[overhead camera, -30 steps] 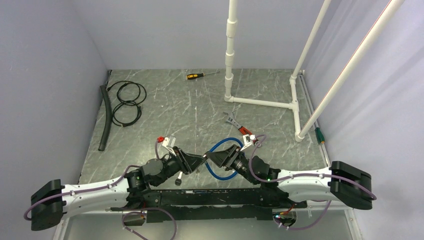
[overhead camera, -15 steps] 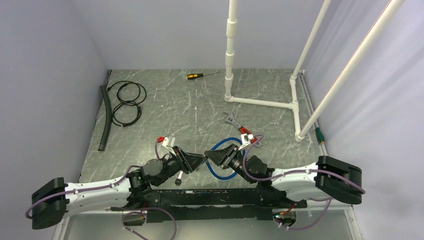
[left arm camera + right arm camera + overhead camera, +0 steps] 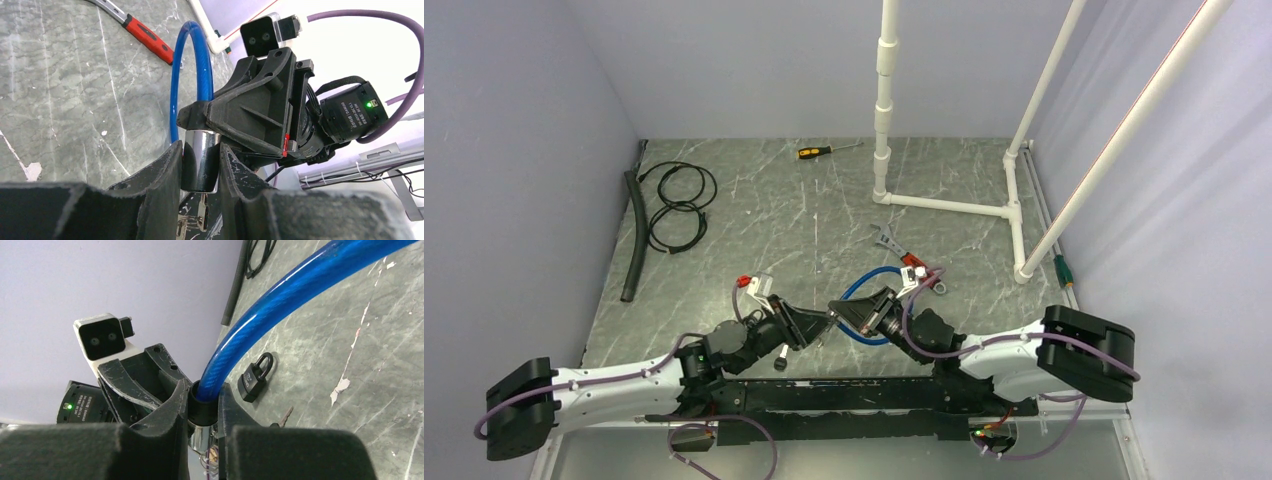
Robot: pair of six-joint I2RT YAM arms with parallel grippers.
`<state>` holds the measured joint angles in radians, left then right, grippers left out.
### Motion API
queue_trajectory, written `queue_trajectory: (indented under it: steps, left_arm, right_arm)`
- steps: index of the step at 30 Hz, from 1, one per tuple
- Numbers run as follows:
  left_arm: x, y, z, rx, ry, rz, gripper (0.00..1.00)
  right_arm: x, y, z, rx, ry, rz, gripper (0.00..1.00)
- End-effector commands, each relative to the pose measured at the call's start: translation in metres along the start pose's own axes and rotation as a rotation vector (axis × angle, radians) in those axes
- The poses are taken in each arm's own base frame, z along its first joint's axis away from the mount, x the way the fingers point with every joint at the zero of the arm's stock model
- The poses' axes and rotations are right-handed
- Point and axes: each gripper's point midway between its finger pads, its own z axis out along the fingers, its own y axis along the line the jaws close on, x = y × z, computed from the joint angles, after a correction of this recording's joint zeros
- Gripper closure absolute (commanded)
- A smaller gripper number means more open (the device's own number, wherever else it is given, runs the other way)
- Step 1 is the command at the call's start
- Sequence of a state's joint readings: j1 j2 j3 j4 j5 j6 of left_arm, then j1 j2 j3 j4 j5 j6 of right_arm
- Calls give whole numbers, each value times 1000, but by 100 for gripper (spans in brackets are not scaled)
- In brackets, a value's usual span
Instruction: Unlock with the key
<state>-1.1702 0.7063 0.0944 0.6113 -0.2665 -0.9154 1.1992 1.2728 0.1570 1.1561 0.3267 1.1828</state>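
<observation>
A blue cable lock point(image 3: 864, 282) is held off the table between both grippers. My left gripper point(image 3: 200, 146) is shut on its chrome lock cylinder point(image 3: 200, 160). Keys on a ring point(image 3: 202, 217) hang under the cylinder. My right gripper point(image 3: 202, 390) is shut on the black collar point(image 3: 202, 412) where the blue cable point(image 3: 260, 315) enters the cylinder. In the top view the two grippers meet tip to tip, the left point(image 3: 820, 326) and the right point(image 3: 837, 309). Whether a key sits in the keyhole is hidden.
A small black padlock point(image 3: 254, 377) and a loose key point(image 3: 285, 416) lie on the table below the cable. A red-handled wrench point(image 3: 904, 258), a screwdriver point(image 3: 816, 152), black cables point(image 3: 679, 205), a black hose point(image 3: 632, 235) and a white pipe frame point(image 3: 949, 207) lie farther back.
My right arm has shifted left and the blue cable loop has swung up and away from the near edge. The left gripper has barely moved. It stays shut, and the right gripper has closed.
</observation>
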Motion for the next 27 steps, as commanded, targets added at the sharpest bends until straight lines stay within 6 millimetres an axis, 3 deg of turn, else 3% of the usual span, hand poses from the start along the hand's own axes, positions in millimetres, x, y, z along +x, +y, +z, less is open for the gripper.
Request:
queue_trajectory:
  steps: [1, 3, 5, 8, 13, 19, 27]
  left_arm:
    - [-1, -3, -1, 5, 3, -10, 73]
    - [0, -2, -3, -1, 13, 5, 48]
    - [0, 0, -6, -18, 27, 26, 31]
    - [-2, 6, -11, -66, 52, 76, 20]
    - [-5, 20, -27, -150, 91, 159, 20]
    - [5, 11, -40, -70, 186, 265, 35]
    - [30, 26, -30, -81, 271, 330, 44]
  right_arm:
    - [-6, 38, 10, -75, -4, 13, 100]
    - [-7, 33, 11, -32, -2, 2, 100]
    - [-8, 23, 11, 41, -5, -6, 100]
    - [-13, 12, 10, 128, -13, -22, 100]
    - [-18, 2, 8, 222, -23, -37, 100]
    - [-19, -5, 11, 284, -13, -29, 100]
    - [-18, -3, 18, 301, 2, -21, 100]
